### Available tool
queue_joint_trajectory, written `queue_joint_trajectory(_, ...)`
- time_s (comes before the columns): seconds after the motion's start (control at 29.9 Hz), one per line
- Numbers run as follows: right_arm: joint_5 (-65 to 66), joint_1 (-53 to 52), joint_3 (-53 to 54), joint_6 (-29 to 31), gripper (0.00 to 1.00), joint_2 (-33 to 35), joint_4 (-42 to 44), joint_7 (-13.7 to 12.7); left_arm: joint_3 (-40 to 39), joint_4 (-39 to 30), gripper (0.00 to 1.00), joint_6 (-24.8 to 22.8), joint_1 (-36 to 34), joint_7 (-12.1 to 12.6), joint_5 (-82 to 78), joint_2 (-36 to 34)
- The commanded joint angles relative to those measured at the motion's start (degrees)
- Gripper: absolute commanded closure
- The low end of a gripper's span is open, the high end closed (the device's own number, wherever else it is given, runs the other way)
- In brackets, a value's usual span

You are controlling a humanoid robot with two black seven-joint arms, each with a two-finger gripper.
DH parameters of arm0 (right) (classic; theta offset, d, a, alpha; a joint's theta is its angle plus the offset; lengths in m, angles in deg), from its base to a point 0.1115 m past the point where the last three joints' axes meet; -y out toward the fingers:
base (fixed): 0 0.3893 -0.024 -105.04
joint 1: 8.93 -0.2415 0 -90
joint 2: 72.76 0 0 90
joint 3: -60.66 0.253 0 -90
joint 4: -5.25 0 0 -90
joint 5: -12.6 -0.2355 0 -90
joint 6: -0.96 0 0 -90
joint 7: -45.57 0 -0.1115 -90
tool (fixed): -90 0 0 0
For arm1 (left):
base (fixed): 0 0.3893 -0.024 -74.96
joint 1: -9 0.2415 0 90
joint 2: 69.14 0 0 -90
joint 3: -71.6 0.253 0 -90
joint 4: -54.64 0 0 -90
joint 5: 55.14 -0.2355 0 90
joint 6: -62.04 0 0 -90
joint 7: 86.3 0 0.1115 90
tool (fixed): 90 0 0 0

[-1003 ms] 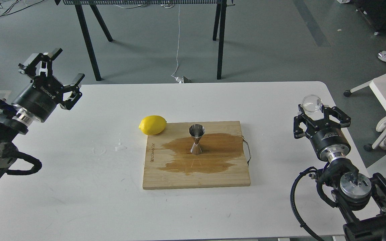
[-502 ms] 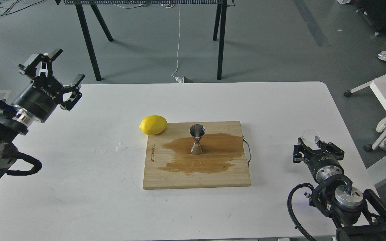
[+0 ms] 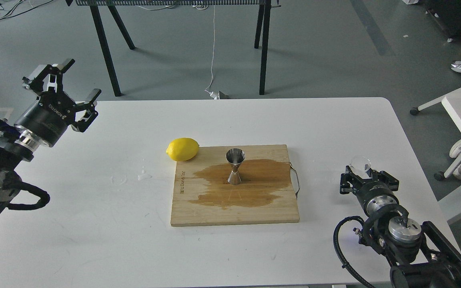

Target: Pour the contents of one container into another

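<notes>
Cup [image 3: 360,163], clear and small, sits pinched in my right gripper [image 3: 361,170] low at the table's [image 3: 94,240] right side, well apart from the jigger [image 3: 235,172] upright on the wet board [image 3: 234,212]. My left gripper [image 3: 68,86] hangs open, empty. I'd set the cup down level before unclamping.

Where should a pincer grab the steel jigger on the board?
Grip the jigger at its narrow waist, coming in level from the side. It stands upright, and both cones flare away from the waist, so the fingers probably would not slip up or down.
</notes>
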Motion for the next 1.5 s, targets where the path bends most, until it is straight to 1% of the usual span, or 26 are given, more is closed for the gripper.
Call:
queue_joint_trajectory(0.0, 0.0, -0.9, -1.4, 0.0, 0.56, 0.0, 0.6, 0.0, 0.0, 0.0, 0.10, 0.0, 0.0, 0.0, 0.0, 0.0)
queue_joint_trajectory(0.3, 0.0, -2.0, -2.4, -0.1, 0.50, -0.1, 1.9, -0.1, 0.0, 0.0, 0.10, 0.0, 0.0, 0.0, 0.0, 0.0)
queue_joint_trajectory(0.4, 0.0, -2.1, -2.4, -0.5, 0.46, -0.1, 2.3, -0.5, 0.0, 0.0, 0.10, 0.0, 0.0, 0.0, 0.0, 0.0)
queue_joint_trajectory(0.43, 0.0, -2.1, -2.4, -0.5, 0.43, -0.1, 2.3, -0.5, 0.0, 0.0, 0.10, 0.0, 0.0, 0.0, 0.0, 0.0)
queue_joint_trajectory(0.57, 0.0, -2.1, -2.4, -0.5, 0.41, 0.0, 2.4, -0.5, 0.0, 0.0, 0.10, 0.0, 0.0, 0.0, 0.0, 0.0)
queue_joint_trajectory(0.94, 0.1, -2.1, -2.5, -0.6, 0.31, -0.1, 2.4, -0.5, 0.0, 0.0, 0.10, 0.0, 0.0, 0.0, 0.0, 0.0)
queue_joint_trajectory(1.14, 0.2, -2.1, -2.4, -0.6, 0.24, -0.1, 2.4, -0.5, 0.0, 0.0, 0.10, 0.0, 0.0, 0.0, 0.0, 0.0)
queue_joint_trajectory(1.2, 0.2, -2.1, -2.5, -0.6, 0.19, 0.0, 2.4, -0.5, 0.0, 0.0, 0.10, 0.0, 0.0, 0.0, 0.0, 0.0)
queue_joint_trajectory(1.44, 0.2, -2.1, -2.5, -0.6, 0.12, 0.0, 2.4, -0.5, 0.0, 0.0, 0.10, 0.0, 0.0, 0.0, 0.0, 0.0)
queue_joint_trajectory(1.47, 0.3, -2.1, -2.5, -0.6, 0.10, 0.0, 2.4, -0.5, 0.0, 0.0, 0.10, 0.0, 0.0, 0.0, 0.0, 0.0)
